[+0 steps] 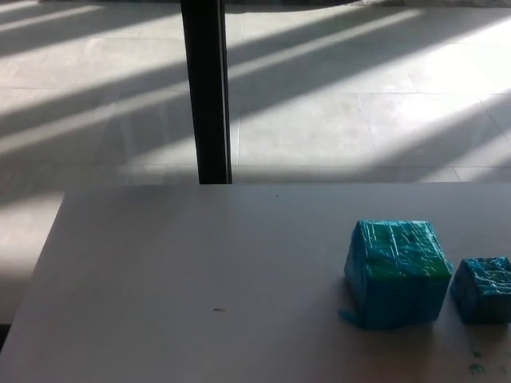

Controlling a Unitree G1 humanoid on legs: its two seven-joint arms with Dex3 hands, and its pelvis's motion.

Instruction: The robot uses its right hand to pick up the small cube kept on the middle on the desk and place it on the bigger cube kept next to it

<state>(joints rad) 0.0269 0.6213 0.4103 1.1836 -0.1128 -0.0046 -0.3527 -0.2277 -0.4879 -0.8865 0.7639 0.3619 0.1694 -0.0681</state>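
Cubes wrapped in crinkled teal film sit on the right side of the pale desk (200,271), which fills the lower picture. The bigger cube (397,273) stands right of the desk's middle; the small cube (484,289) rests just beside it at the picture's right edge, partly cut off, with a narrow gap between them. Neither robot hand shows, so their state cannot be told. Judging by this, the pick has not begun: the right hand must next reach in, fingers spread, over the small cube.

Counted on desk (200,279): one bigger cube (397,273), one small cube (484,290), lower right of frame. One dark post (205,92), upper left.
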